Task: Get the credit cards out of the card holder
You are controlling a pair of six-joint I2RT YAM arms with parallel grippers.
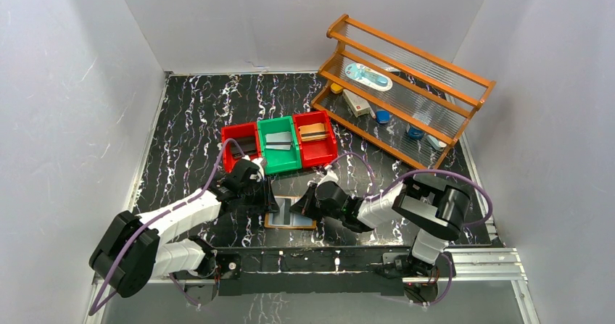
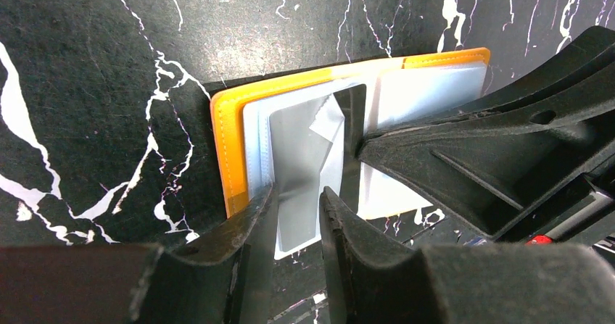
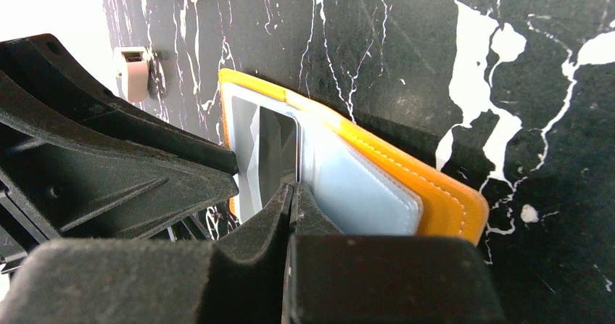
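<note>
Top view high, looking down, wrist views close, opposed, sharing the card holder (image 2: 229,150)

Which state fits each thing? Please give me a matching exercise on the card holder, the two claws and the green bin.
Things:
1. card holder
2. left claw
3. right claw
4. green bin

States:
A. shut, tips at the holder's middle
B. holds a grey card
C. lies open on the table
D. open, over a silver card

Pairs: 1-C, 2-D, 3-A, 4-B.
</note>
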